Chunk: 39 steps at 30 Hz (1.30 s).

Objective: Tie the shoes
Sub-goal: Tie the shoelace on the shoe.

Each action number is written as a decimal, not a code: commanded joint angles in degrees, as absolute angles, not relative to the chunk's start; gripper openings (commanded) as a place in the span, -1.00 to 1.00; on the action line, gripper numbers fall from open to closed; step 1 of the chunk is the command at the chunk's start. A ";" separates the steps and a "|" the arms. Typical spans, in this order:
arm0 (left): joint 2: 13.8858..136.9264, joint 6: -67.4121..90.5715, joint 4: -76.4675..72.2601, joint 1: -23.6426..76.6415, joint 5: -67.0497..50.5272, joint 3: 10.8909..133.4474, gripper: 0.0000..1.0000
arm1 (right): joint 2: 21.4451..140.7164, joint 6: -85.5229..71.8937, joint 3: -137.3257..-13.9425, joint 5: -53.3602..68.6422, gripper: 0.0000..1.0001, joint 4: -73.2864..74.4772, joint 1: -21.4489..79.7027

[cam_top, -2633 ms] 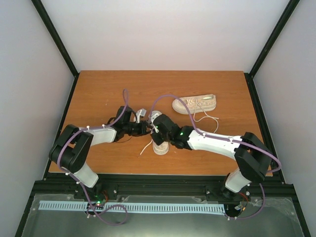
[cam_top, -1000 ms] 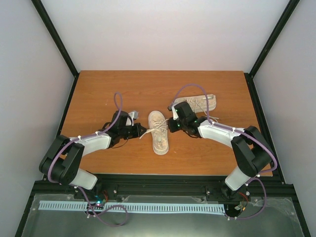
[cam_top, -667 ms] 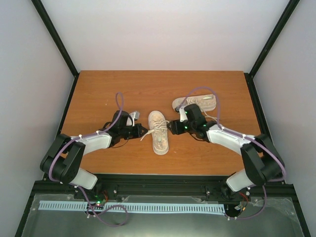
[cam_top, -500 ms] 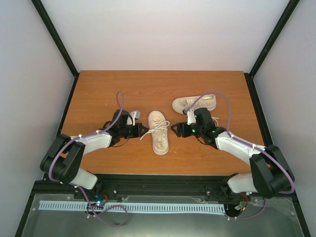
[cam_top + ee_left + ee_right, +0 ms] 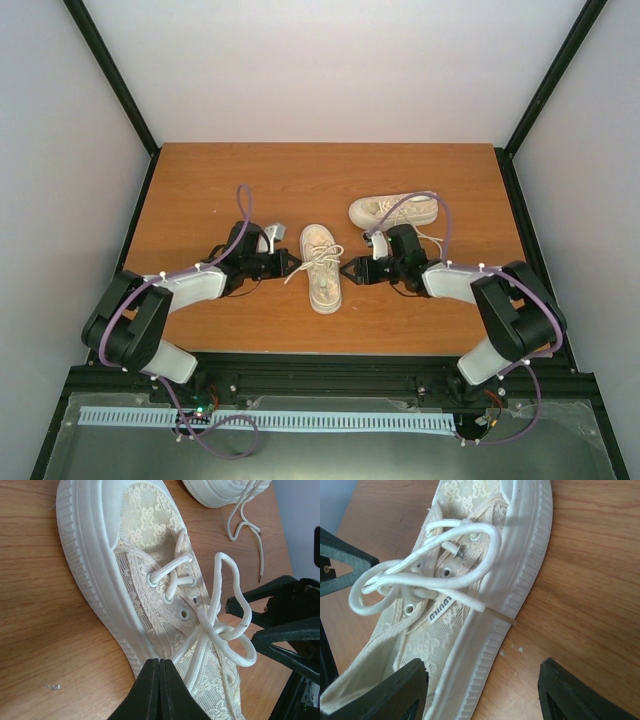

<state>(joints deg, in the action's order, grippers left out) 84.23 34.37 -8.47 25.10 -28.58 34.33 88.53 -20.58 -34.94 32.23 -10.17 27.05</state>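
Surface: a wood-grain table (image 5: 220, 190), orange-brown, with a few pale specks (image 5: 512, 650) on it just beside the near shoe's sole.
Room: plain pale walls (image 5: 330, 70) on three sides, with black frame posts (image 5: 110, 75) rising at the far corners.
Near edge: a black rail (image 5: 330, 365) carries both arm bases. Below it a white slotted strip (image 5: 260, 420) lies on a grey shelf.
Near shoe (image 5: 322, 285): a cream lace-patterned sneaker, upright on its ribbed sole at mid-table between the two grippers, toe toward the far edge.
Its laces (image 5: 225, 630): white, lying in loose loops across the tongue.
Far shoe (image 5: 395, 210): lies crosswise, farther back and to the right, apart from the near shoe.
Its loose lace ends (image 5: 245, 525): trail onto bare wood.
Left gripper (image 5: 159, 662): low at the shoe's left flank, with the jaws pressed together to a point against the sole edge. Lace strands run down just beside the tips, but it cannot be told whether one is pinched.
Right gripper (image 5: 482, 667): low at the shoe's right flank, with the jaws spread wide and nothing between the pads. The sole edge lies in front of the gap.
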 commanded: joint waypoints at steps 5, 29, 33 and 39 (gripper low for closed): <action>86.27 32.88 -9.27 24.86 -30.04 37.39 -0.99 | 95.09 -20.72 -39.67 34.85 0.25 -15.32 26.02; 90.29 32.43 -10.90 24.79 -29.84 41.12 -0.98 | 95.81 -17.64 -39.50 37.35 -0.94 -10.46 26.06; 91.30 32.13 -11.58 24.79 -31.05 42.38 -0.99 | 92.83 -17.33 -37.82 37.09 -0.94 -5.92 26.10; 94.04 31.19 -13.27 24.81 -35.93 43.59 -0.99 | 89.96 -17.74 -35.78 37.44 -0.94 -0.50 26.98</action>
